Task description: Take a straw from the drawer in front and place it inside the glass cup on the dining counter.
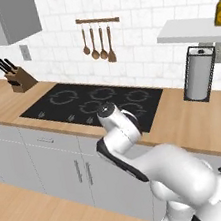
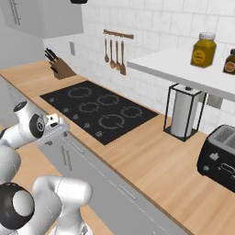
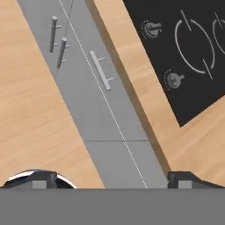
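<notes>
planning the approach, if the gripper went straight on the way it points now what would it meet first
Probably the closed drawer front: the open gripper looks down on that grey strip, with the bar handle further along. Depth is unclear, so it might reach the floor beside it.

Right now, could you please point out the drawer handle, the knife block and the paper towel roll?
drawer handle (image 3: 100, 70), hand view, middle of the metal bar.
knife block (image 1: 22, 79), left base view, wooden body.
paper towel roll (image 1: 199, 77), left base view, white roll's front.

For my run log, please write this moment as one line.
stage: approach | gripper: open, empty, above closed drawer | handle: untouched | straw: unseen
</notes>
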You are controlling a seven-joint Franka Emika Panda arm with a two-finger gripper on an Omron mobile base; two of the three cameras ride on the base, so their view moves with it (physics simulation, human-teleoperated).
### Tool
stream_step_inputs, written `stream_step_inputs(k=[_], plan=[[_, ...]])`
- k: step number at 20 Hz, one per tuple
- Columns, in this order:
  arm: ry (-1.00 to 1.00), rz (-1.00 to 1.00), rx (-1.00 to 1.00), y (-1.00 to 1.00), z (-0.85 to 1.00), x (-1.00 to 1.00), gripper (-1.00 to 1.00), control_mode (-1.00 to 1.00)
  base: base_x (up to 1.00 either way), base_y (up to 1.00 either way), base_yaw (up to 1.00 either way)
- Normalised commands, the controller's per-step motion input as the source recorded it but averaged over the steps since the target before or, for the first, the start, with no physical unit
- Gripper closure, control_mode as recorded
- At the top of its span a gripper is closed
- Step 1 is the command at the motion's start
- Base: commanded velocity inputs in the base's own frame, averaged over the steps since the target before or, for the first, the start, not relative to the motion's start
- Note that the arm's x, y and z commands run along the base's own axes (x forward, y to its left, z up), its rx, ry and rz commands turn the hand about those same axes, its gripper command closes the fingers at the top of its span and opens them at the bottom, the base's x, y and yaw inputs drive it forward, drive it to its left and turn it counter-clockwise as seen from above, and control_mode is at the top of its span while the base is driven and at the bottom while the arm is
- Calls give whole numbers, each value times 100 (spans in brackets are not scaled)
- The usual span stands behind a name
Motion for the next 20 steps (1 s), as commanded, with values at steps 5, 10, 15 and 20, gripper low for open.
stream_step_inputs(k=[5, 10, 15, 20], plan=[[9, 17, -33, 82, -32, 44, -100, -100, 0, 0, 0], [2, 9, -25, 49, -44, 9, -100, -100, 0, 0, 0], [-6, 2, -4, -4, -58, 3, -100, -100, 0, 0, 0], [-9, 2, 0, -16, -56, 7, -100, -100, 0, 0, 0]])
